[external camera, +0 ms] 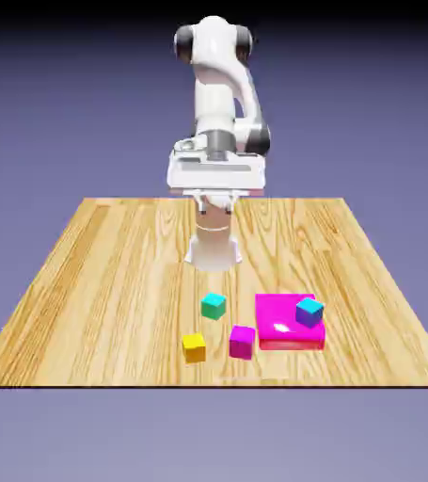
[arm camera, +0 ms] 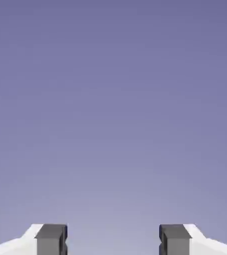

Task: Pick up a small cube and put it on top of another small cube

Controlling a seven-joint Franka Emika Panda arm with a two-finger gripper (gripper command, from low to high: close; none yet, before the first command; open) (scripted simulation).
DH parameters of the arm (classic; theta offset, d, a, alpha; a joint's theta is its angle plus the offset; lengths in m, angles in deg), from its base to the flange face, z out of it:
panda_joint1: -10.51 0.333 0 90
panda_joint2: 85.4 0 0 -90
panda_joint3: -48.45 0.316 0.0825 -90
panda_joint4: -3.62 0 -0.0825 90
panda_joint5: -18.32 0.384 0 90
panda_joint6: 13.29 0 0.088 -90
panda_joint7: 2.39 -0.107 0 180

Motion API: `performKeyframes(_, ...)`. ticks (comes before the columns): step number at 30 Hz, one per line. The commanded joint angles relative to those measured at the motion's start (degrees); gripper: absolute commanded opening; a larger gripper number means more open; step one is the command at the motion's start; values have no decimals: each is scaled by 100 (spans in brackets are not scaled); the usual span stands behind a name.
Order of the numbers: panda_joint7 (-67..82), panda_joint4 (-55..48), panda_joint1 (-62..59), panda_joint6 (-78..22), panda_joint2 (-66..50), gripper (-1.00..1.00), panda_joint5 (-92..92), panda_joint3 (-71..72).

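Note:
The small magenta cube (external camera: 242,341) sits on the wooden table (external camera: 104,282) near its front edge. Close by are a teal cube (external camera: 214,305) and a yellow cube (external camera: 194,347), each standing apart from the others. A blue cube (external camera: 309,312) rests on a flat magenta-pink slab (external camera: 283,325). My gripper (external camera: 215,200) hangs high above the table's far side, well away from all the cubes. In the hand view the gripper (arm camera: 113,241) is open, its grey fingertips (arm camera: 51,240) wide apart with nothing between them. That view shows only the plain backdrop and no cube.
The robot's white base (external camera: 214,249) stands on the table behind the cubes. The slab lies toward the exterior view's right, next to the magenta cube.

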Motion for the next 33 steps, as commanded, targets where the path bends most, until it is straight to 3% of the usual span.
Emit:
performKeyframes(1, 126, -23, 142, -33, 75, 0, -82, -208)
performKeyframes(33, 4163, -742, 4670, -1103, 2485, 0, -2711, -6853)
